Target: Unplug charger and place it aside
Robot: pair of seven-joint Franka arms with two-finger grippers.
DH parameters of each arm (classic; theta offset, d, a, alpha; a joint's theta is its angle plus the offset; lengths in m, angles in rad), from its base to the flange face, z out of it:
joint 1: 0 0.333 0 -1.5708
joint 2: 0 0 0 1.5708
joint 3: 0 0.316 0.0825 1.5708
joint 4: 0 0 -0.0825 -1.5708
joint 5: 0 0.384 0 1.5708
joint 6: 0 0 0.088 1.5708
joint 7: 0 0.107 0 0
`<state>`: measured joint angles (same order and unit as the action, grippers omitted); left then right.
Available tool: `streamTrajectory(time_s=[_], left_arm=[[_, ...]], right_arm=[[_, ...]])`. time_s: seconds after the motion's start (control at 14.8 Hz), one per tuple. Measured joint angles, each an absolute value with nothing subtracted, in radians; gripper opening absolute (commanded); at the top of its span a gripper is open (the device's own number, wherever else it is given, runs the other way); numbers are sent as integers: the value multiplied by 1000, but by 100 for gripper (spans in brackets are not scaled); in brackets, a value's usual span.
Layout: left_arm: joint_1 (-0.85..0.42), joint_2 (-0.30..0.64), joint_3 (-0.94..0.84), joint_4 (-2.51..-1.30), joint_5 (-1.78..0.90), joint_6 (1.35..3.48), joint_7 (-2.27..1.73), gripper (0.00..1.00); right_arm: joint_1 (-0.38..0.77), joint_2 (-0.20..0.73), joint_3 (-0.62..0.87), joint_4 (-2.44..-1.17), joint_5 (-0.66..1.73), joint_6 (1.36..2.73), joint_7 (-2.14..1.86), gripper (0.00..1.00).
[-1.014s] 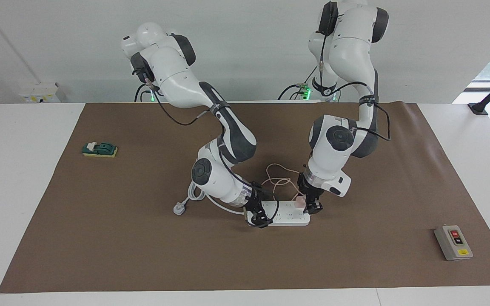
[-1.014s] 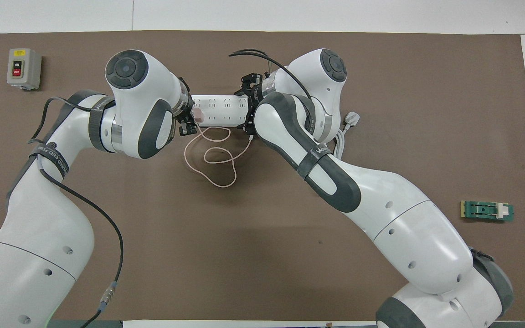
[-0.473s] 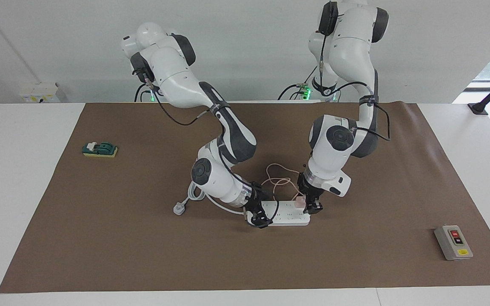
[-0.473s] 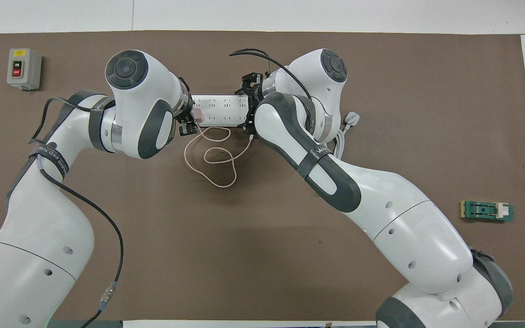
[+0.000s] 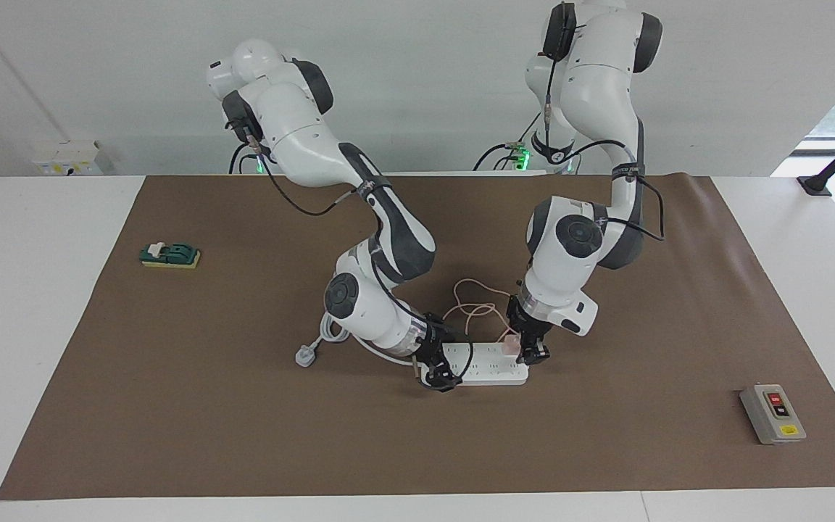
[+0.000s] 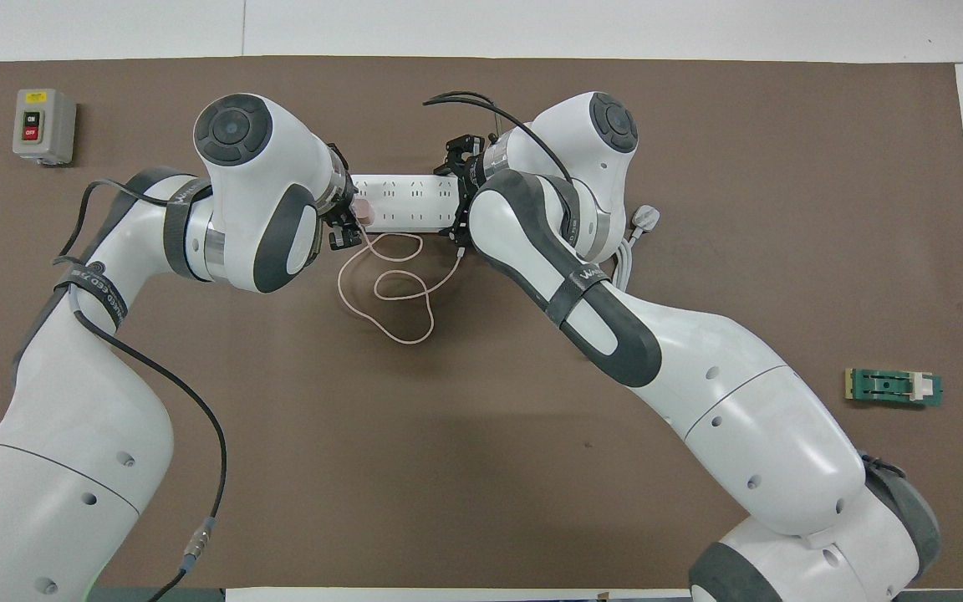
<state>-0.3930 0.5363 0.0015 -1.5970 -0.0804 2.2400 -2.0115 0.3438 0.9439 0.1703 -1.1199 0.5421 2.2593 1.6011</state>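
Left gripper [image 5: 526, 349] is down at the power strip [image 5: 486, 365], at the end toward the left arm's side, fingers part open around the charger [image 5: 510, 345], closing (small pink cube, seated in the strip's end socket). In the overhead view the same gripper [image 6: 346, 224] sits at the strip's [image 6: 402, 203] 9 o'clock end, with the charger [image 6: 362, 210] just showing past the wrist.

Charger cable [image 5: 472, 304] runs off in loose pink loops on the brown mat [image 5: 243, 406], nearer the robots than the strip; overhead it lies at roughly 6 o'clock from the strip [image 6: 389, 293].

Right gripper [image 5: 441, 370] is on the strip's other end, fingers straddling the strip body but wide open. Overhead it is at the strip's 3 o'clock end [image 6: 455, 201].

Thick white cord with plug [image 5: 306, 356] lies on the mat toward the right arm's end, coming off the strip under the right wrist.

Well apart from all that: grey on/off switch box [image 5: 773, 414] toward the left arm's end, green part [image 5: 169, 255] toward the right arm's end.
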Motion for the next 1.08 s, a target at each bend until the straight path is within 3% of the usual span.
streamTrajectory(time_s=[0.2, 0.34, 0.47, 0.68, 0.74, 0.95, 1.01, 1.08], left_arm=[[-393, 536, 1, -1597, -80, 2241, -1997, 54], [-393, 536, 1, -1598, -80, 2241, -1995, 38], [-393, 536, 1, -1598, -80, 2241, -1994, 36], [-394, 529, -1, -1607, -79, 2236, -1993, 38], [-394, 529, -1, -1607, -79, 2236, -1990, 39], [-394, 528, -1, -1608, -79, 2236, -1957, 38], [-394, 528, -1, -1608, -79, 2236, -1954, 35], [-394, 528, -1, -1608, -79, 2236, -1953, 21]], right_arm=[[345, 944, 170, -1134, 542, 2292, 1601, 100], [346, 945, 170, -1145, 542, 2305, 1601, 100], [345, 945, 170, -1149, 542, 2309, 1601, 99], [346, 945, 170, -1149, 542, 2309, 1601, 78], [345, 943, 170, -1150, 544, 2308, 1603, 65], [345, 943, 170, -1150, 545, 2307, 1604, 62], [345, 943, 170, -1150, 545, 2308, 1604, 63], [345, 943, 170, -1150, 545, 2308, 1604, 64]])
